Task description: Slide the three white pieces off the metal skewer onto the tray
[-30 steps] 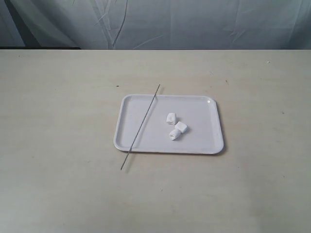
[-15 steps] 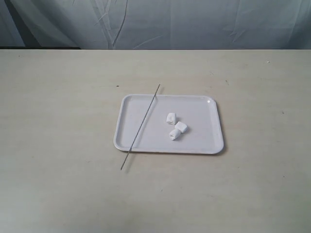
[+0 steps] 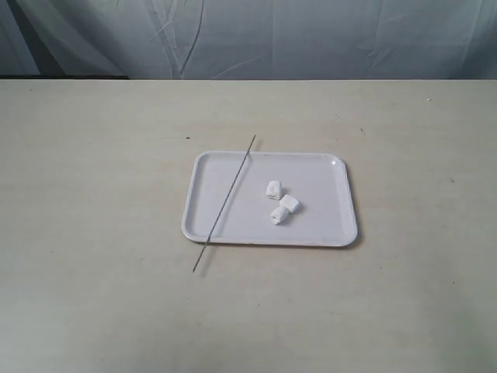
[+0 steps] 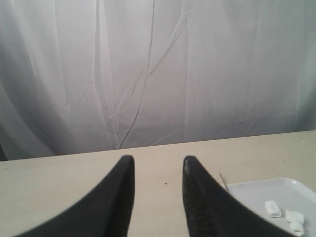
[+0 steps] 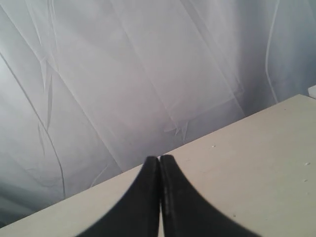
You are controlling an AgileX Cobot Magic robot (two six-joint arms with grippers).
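The white tray (image 3: 326, 225) lies mid-table. Three white pieces (image 3: 281, 203) rest loose on its floor, right of centre, clustered close together. The thin metal skewer (image 3: 225, 202) lies bare, slanting across the tray's left part, both ends overhanging the rim. Neither gripper shows in the exterior view. In the left wrist view my left gripper (image 4: 158, 163) is open and empty above the table; the tray (image 4: 256, 190), the white pieces (image 4: 284, 215) and the skewer tip (image 4: 223, 180) sit beside one finger. My right gripper (image 5: 159, 159) is shut with nothing in it, facing the curtain.
A pale beige table (image 3: 93, 171) spreads around the tray. A grey-white curtain (image 3: 272, 35) hangs behind its far edge. A small dark speck (image 3: 187, 138) marks the tabletop left of the skewer's far end.
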